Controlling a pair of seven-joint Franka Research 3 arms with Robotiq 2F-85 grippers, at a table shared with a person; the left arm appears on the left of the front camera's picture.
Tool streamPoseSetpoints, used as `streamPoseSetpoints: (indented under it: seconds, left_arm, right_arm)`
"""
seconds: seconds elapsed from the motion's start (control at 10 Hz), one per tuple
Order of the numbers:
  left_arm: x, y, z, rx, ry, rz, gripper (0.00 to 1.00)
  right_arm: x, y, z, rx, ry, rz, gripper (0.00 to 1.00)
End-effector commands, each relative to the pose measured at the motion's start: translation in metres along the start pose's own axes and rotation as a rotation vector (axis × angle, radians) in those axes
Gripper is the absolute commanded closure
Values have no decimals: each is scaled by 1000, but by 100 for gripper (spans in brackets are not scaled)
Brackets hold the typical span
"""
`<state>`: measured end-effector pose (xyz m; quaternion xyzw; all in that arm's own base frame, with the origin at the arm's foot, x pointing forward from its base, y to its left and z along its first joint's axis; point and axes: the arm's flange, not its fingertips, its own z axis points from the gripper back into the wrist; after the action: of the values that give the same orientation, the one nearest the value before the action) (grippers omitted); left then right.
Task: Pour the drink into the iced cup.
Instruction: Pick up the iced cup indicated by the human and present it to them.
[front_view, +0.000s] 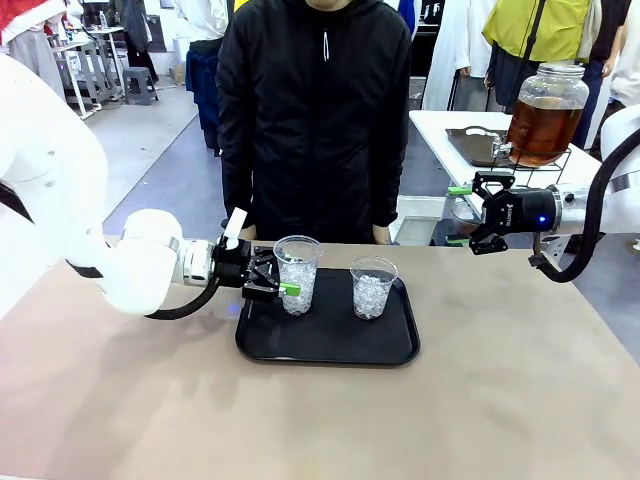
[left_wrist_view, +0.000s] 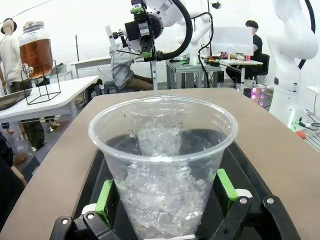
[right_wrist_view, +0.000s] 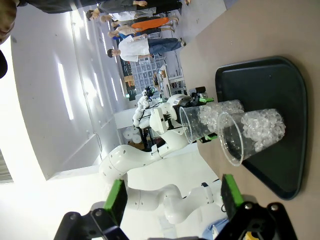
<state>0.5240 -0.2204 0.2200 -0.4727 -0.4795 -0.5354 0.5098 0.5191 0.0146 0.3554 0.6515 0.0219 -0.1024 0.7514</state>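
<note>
Two clear plastic cups of ice stand on a black tray (front_view: 330, 345). My left gripper (front_view: 286, 277) is open around the taller left cup (front_view: 298, 262), low on its body. In the left wrist view that cup (left_wrist_view: 162, 150) sits between the green pads (left_wrist_view: 104, 199), which stand close beside its walls. The shorter right cup (front_view: 373, 290) stands free. The drink (front_view: 543, 128) is amber liquid in a glass jar with a tap on a white side table at the far right. My right gripper (front_view: 468, 215) hangs open in the air over the table's right part, with nothing in it.
A person in a black jacket (front_view: 310, 120) stands at the far edge, behind the tray. The jar (left_wrist_view: 36, 52) rests on a black wire stand. The tan tabletop (front_view: 500, 400) has free room in front of and beside the tray.
</note>
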Motion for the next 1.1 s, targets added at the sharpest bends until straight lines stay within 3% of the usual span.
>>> streamPoseSetpoints:
  seconds: [0.0,0.2,0.3,0.4,1.0]
  left_arm:
    - [-2,2,-8,35,-14,18,0]
    - [-3,1,-13,12,-11,25,0]
    - [-4,1,-13,19,-16,37,19]
    - [-3,1,-10,32,-23,29,29]
    - [9,-2,-6,74,-68,24,29]
  right_arm:
    - [0,1,1,2,-1,1,0]
    - [0,1,1,2,-1,1,0]
    - [0,1,1,2,-1,1,0]
    - [0,1,1,2,-1,1,0]
    - [0,1,1,2,-1,1,0]
